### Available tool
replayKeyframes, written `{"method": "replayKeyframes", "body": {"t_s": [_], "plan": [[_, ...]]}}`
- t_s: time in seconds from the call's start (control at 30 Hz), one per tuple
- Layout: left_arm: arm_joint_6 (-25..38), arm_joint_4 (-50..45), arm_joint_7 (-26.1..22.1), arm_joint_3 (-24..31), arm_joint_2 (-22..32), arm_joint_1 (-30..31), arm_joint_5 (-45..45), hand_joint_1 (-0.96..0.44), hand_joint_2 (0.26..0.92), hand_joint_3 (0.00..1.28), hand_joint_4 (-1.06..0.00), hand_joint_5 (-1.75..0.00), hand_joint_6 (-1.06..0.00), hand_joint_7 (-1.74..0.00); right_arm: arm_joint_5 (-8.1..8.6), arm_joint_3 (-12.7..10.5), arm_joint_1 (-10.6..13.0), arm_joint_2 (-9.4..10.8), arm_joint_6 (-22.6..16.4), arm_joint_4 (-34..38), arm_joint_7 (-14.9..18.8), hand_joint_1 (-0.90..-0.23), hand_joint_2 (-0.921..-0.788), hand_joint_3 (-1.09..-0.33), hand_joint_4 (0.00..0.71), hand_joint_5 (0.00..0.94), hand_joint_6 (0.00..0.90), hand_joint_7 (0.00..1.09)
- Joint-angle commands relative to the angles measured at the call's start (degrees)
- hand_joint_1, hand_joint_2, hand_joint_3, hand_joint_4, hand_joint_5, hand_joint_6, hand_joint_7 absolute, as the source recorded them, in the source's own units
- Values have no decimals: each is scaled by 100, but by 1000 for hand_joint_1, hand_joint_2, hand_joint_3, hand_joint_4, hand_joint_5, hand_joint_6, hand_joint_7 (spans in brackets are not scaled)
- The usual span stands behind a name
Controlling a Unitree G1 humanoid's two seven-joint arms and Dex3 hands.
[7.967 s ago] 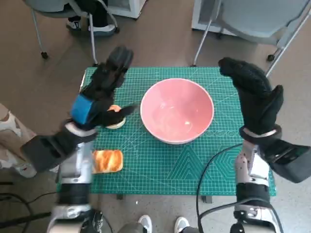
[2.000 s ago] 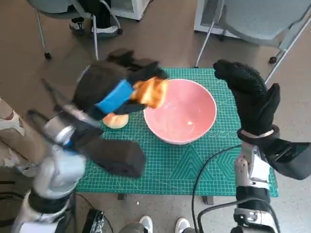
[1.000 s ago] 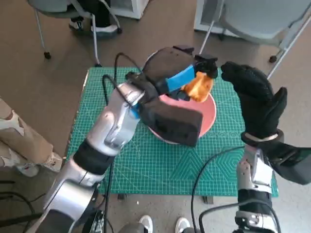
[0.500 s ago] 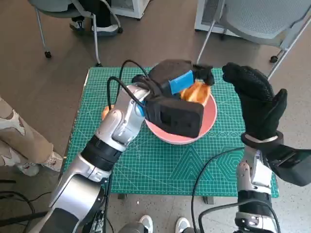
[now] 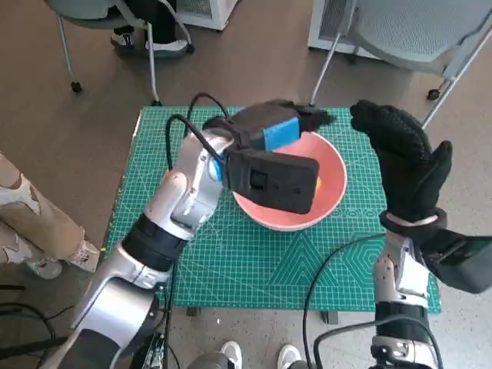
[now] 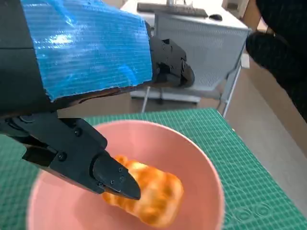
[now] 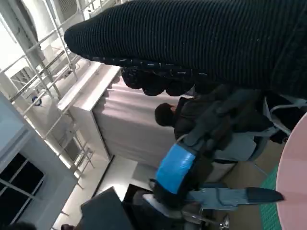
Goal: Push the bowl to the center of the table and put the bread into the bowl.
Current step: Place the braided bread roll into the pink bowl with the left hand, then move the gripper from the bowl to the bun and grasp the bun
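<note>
Golden bread (image 6: 146, 199) | in pink bowl (image 6: 201, 165) | under left hand (image 6: 91, 91) fingers

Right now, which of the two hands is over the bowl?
The blue-taped left hand: it reaches over the pink bowl, where the bread lies. The gloved right hand is raised beside the bowl, holding nothing.

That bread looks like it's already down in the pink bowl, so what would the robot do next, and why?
Probably lift the left hand up and back out of the bowl. The left wrist view shows the bread lying on the bowl's inside, with a black finger at its edge; whether it touches is unclear. The bowl already sits about mid-table, so little else seems left.
</note>
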Motion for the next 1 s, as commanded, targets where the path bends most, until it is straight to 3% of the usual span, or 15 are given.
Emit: {"method": "replayKeyframes", "body": {"t_s": [0.03,0.23,0.6,0.8,1.0], "plan": [[-67,-184,142,26,88,-5,40,-479,777,17,1,1,-130,-25,56,26,1,73,13,139,50,-631,-921,-742,236,4,67,519],[-103,-514,187,235,311,198,-51,-501,787,16,1,1,-130,-21,56,50,-22,114,22,159,57,-631,-921,-745,234,3,65,519],[295,-2450,-560,1273,1625,1206,-420,-524,779,5,1,1,-123,-12,64,87,36,142,90,-2,39,-636,-921,-741,233,2,62,522],[691,-3238,-792,1881,2169,1823,-580,-447,724,2,1,1,-123,-9,54,89,43,133,94,-40,29,-641,-921,-739,233,2,61,523],[983,-3774,-679,2156,2413,2426,-497,-338,693,1,1,1,-137,-13,6,96,-11,140,51,56,8,-642,-921,-740,233,1,60,525]]}}
